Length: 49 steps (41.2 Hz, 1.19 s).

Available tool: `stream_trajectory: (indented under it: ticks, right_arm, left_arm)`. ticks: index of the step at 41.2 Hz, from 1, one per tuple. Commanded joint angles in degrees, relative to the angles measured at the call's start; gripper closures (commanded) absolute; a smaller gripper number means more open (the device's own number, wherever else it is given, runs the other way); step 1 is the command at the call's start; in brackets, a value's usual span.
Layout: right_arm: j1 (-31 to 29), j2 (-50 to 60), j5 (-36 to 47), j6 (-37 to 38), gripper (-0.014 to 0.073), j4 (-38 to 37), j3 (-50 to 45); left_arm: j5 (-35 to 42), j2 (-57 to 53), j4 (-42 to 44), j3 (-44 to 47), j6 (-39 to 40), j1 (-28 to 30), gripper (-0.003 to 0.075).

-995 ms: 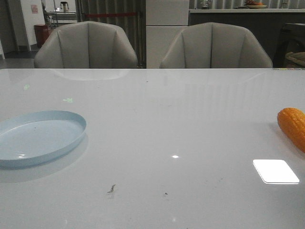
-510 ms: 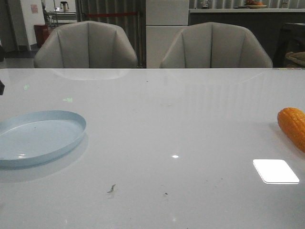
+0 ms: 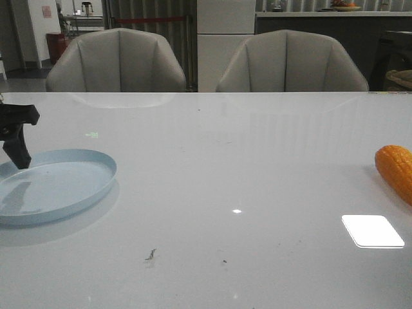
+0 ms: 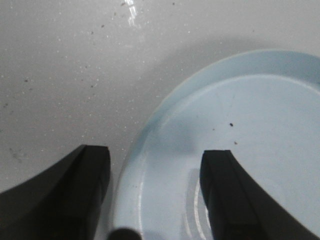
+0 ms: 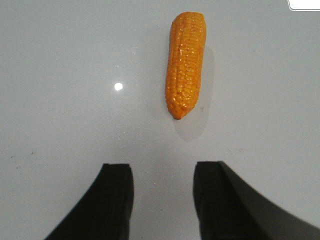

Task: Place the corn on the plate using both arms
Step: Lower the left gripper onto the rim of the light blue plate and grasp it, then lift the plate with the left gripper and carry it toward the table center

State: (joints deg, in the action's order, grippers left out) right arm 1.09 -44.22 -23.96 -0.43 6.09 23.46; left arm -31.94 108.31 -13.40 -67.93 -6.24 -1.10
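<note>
Currently listed: corn (image 3: 395,171), orange, tapered, lying flat on the white table (image 3: 244,167) at about 3 o'clock in the front view, partly cut by the frame edge; plate (image 3: 96,185), pale blue, at about 9 o'clock, well apart from the corn and holding nothing.

Step in hand, by judgement: the approach to the pickup. To do it well, the right arm should come down over the cob's middle with its jaws set across the cob's narrow width, not along its length, and close gently; the glossy surface looks apt to slip or roll. The plate should be gripped at the rim by the other arm.

Right gripper (image 5: 162,187): jaws apart at a moderate gap, holding nothing, touching nothing; the corn (image 5: 185,62) lies ahead of the fingertips, near but clear of them, tapered end toward the gripper.

Left gripper (image 4: 155,192): jaws wide, empty, straddling the plate's rim (image 4: 131,175), one finger over the table, one over the plate's floor; contact with the rim cannot be told.
</note>
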Motion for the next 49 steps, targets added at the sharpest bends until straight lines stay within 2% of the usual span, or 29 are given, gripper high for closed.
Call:
stream_trajectory:
  ticks: [1, 9, 12, 16, 24, 25, 36, 49]
  right_arm:
    - [-0.15, 0.0, 4.09, 0.08, 0.019, 0.33, 2.2]
    - [-0.15, 0.0, 4.09, 0.08, 0.019, 0.33, 2.2]
    - [-0.15, 0.0, 4.23, 0.08, 0.019, 0.33, 2.2]
    - [-0.15, 0.0, 4.23, 0.08, 0.019, 0.33, 2.2]
    - [-0.15, 0.0, 4.23, 0.08, 0.019, 0.33, 2.2]
    - [-0.15, 0.0, 4.23, 0.08, 0.019, 0.33, 2.2]
    - [-0.15, 0.0, 4.12, 0.08, 0.019, 0.33, 2.2]
    - [-0.15, 0.0, 4.17, 0.08, 0.019, 0.33, 2.2]
  left_arm:
    - [1.36, -2.06, 0.94, -1.91, 0.64, 0.05, 0.0259]
    - [-0.21, -1.25, 2.79, -1.91, 0.64, 0.05, 0.026]
    - [-0.57, -1.14, 2.79, -1.91, 0.64, 0.05, 0.0285]
    - [-1.22, -1.14, 3.84, -1.91, 0.64, 0.05, 0.0381]
    - [-2.59, -1.14, 4.49, -1.91, 0.64, 0.05, 0.0624]
    - [-2.59, -1.14, 4.58, -1.91, 0.64, 0.05, 0.0632]
    - [-3.24, -1.14, 4.75, -4.38, 0.64, 0.05, 0.0627]
    - [-13.54, -1.24, 0.62, -16.31, 0.64, 0.05, 0.0627]
